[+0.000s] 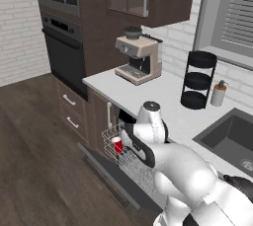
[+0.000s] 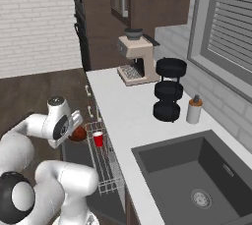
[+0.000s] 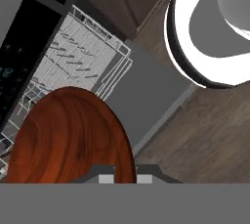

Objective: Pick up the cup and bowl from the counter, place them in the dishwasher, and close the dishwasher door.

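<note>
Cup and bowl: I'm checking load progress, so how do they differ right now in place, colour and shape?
The cup stands upright in the dishwasher's wire rack; the bowl hangs at the gripper above the rack's edge, not yet set down. The cup is bright red with a white rim; the bowl is reddish-brown. The cup is tall and tapered, the bowl shallow and wider. Both are off the counter.

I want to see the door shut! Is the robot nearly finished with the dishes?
Partly. The small red plastic cup already stands in the silver-white wire rack of the dishwasher. The round reddish-brown bowl is in hand now: the gripper carries it above the rack. Left to do: set the bowl down in the rack, let go, then lift the flat dark dishwasher door, which lies dropped open.
</note>
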